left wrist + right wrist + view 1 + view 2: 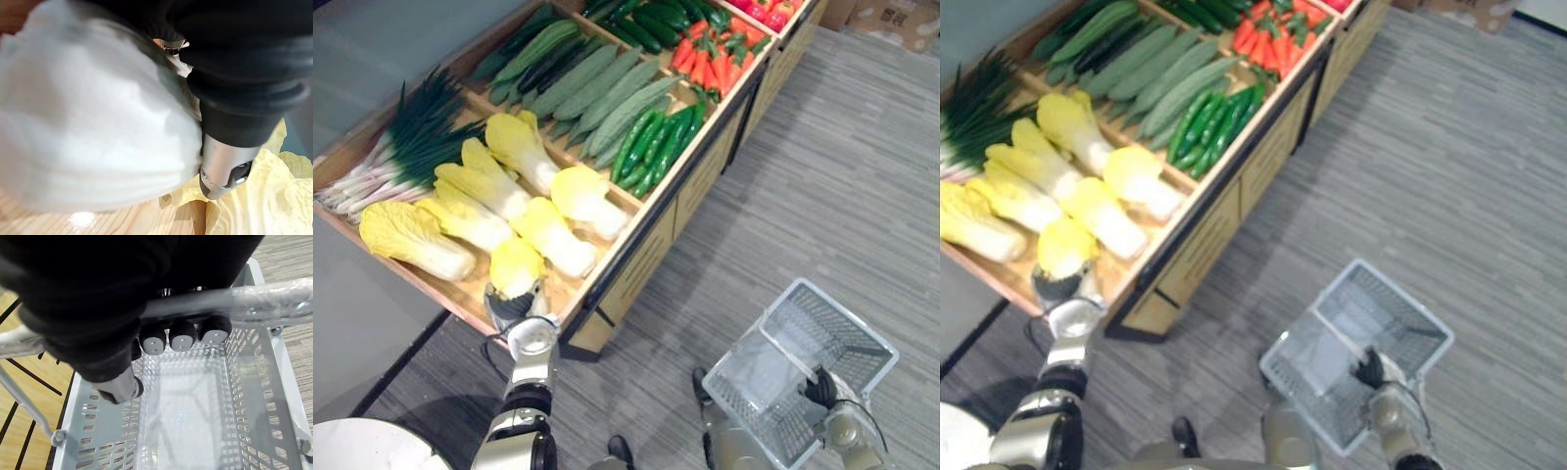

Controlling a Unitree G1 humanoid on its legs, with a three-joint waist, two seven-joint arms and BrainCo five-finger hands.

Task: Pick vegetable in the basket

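1. A yellow-leafed napa cabbage (516, 266) lies at the front edge of a wooden display stand (641, 264), at 7 o'clock in the head view. Its leafy end points to 12 o'clock.
2. The robot's left hand (509, 305) sits at the cabbage's 6 o'clock, against its white base, which presses close to the hand's dark cover in the left wrist view. Whether the hand is clamped on the cabbage or loose cannot be told.
3. Other napa cabbages (558, 235) lie touching or just beside it, from 10 to 1 o'clock.
4. Spring onions (401, 157) fill the bin at its 10 o'clock.
5. Long pale green gourds (597, 93) and short dark green vegetables (656, 142) lie towards 1 o'clock, with orange-red vegetables with green tops (710, 59) beyond them.
6. A grey plastic basket (744, 392) hangs at the cabbage's 4 o'clock, well apart from the stand, over a grey striped floor (822, 176).
7. The right hand (1368, 370) is clamped on the basket handle (274, 296), its fingers (181, 335) curled round the bar.
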